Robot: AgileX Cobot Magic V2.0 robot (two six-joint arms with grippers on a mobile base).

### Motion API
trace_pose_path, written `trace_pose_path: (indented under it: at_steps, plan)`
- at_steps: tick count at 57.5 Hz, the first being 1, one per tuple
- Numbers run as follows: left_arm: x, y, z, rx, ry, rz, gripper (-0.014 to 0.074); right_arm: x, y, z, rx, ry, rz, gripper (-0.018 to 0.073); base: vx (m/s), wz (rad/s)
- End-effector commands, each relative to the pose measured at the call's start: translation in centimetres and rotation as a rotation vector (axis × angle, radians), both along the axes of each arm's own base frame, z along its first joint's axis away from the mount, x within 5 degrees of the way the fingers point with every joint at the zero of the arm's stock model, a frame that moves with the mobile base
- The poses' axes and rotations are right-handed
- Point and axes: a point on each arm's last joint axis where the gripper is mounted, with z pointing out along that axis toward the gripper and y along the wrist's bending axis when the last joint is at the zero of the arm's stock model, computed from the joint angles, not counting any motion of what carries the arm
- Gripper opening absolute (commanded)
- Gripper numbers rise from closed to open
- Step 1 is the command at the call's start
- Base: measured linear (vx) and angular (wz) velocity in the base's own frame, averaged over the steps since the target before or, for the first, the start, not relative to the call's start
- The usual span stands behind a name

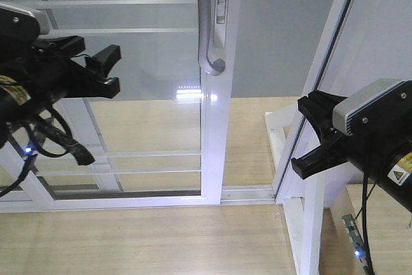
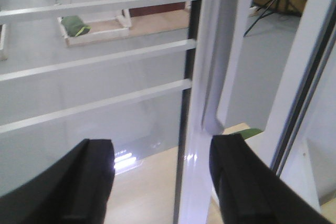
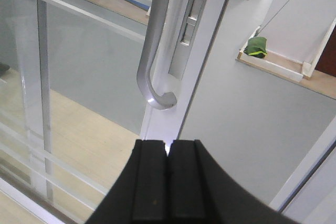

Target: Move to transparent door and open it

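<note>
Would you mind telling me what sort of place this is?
Probably an indoor lab or test hall: a white-framed transparent door with a grey handle, pale wood flooring, and a green bag in a low wooden frame on grey floor.

Transparent door [image 1: 213,133]: smooth clear glass in a glossy white-painted metal frame with matching bars. Handle [image 1: 207,24]: smooth satin-grey metal. Floor [image 1: 141,236]: pale wood-grain boards with a faint sheen. Left pincer [image 1: 113,69] and right pincer [image 3: 168,150]: matt black plastic.
</note>
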Motion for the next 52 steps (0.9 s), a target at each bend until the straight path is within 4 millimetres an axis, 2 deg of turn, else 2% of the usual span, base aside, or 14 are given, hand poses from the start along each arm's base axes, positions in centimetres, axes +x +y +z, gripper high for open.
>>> trace_pose_path:
  at_steps: [1, 13, 23, 34, 52]
  plan:
    - [0.7, -1.7, 2.1, -0.106, -0.186, -0.049, 0.0513, 0.3, -0.1, 1.9, 0.069, -0.11, -0.026, -0.0006, 0.0, 0.0]
    - [4.1, -5.4, 0.5, -0.101, -0.157, -0.106, 0.0513, 0.3, -0.1, 2.0, 0.07, -0.113, -0.027, -0.0006, 0.0, 0.0]
    - [7.0, -7.8, 0.4, -0.115, -0.167, -0.124, 0.0513, 0.3, -0.1, 2.0, 0.07, -0.113, -0.027, -0.0006, 0.0, 0.0]
    - [9.0, -10.5, 1.0, -0.133, -0.196, -0.158, 0.0513, 0.4, -0.1, 1.9, 0.068, -0.109, -0.027, -0.0006, 0.0, 0.0]
    - [12.0, -12.5, 1.2, -0.124, -0.187, -0.155, 0.0513, 0.4, -0.1, 1.9, 0.046, -0.119, -0.022, -0.0006, 0.0, 0.0]
